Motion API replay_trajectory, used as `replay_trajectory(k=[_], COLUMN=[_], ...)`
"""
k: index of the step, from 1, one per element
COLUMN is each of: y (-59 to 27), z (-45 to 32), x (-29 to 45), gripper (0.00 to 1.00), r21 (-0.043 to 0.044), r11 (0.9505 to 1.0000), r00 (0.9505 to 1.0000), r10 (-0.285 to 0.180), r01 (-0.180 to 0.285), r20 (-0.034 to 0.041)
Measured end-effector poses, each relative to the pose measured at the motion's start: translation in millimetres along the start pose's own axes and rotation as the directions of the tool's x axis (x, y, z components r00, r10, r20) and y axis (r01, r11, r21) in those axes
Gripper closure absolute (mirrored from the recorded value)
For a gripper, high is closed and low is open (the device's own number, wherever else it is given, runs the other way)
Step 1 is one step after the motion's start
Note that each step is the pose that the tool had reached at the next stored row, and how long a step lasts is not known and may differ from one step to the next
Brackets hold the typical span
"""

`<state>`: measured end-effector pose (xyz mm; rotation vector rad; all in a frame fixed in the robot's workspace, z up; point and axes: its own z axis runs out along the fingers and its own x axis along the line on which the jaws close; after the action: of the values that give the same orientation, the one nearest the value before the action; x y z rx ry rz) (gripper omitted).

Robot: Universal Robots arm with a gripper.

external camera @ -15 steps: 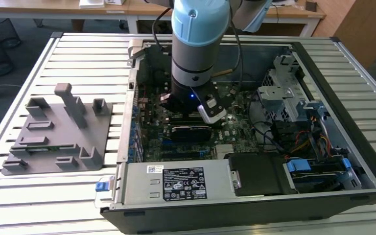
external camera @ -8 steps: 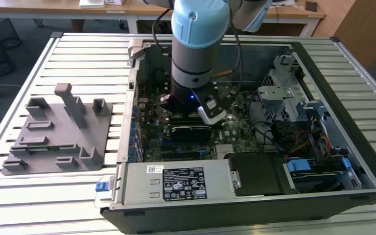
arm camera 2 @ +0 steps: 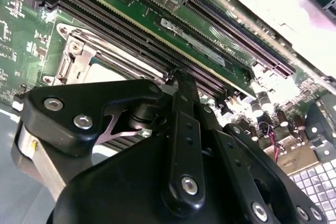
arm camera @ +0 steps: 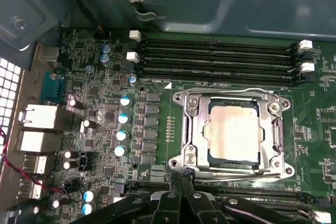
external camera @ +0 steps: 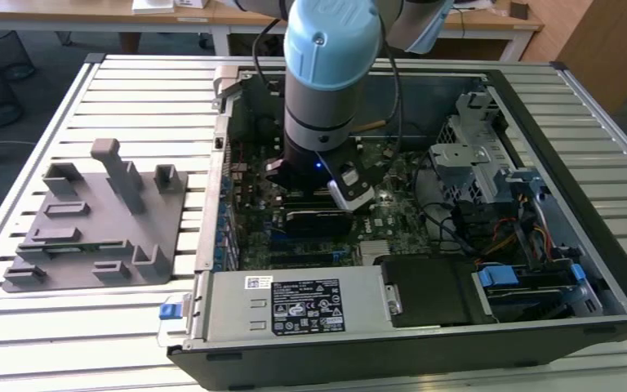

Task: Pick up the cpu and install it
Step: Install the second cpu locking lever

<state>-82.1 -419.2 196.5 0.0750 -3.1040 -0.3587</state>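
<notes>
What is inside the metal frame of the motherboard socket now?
The cpu lies flat inside the socket frame, its silver top showing in the first wrist view. The contacts beneath it are covered. The end effector is beside the frame's edge.

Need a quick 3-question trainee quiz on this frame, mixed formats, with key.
1. True or false: the cpu lies inside the socket frame on the motherboard.
2. Which sits on the table at the exterior view's left? A) grey fixture plate B) keyboard C) monitor
3. Fill in: the arm reaches down into the open computer ____.

Key: 1 true; 2 A; 3 case.
</notes>
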Motion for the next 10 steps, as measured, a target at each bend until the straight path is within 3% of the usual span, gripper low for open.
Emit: replay_trajectory(k=[10], y=[-0.3], z=[1.3], x=[0.1], gripper=[0.89], r21=[-0.0011], r11=[1.0000], r00=[1.0000], r10=[0.000], r01=[0.000], r20=[0.0001])
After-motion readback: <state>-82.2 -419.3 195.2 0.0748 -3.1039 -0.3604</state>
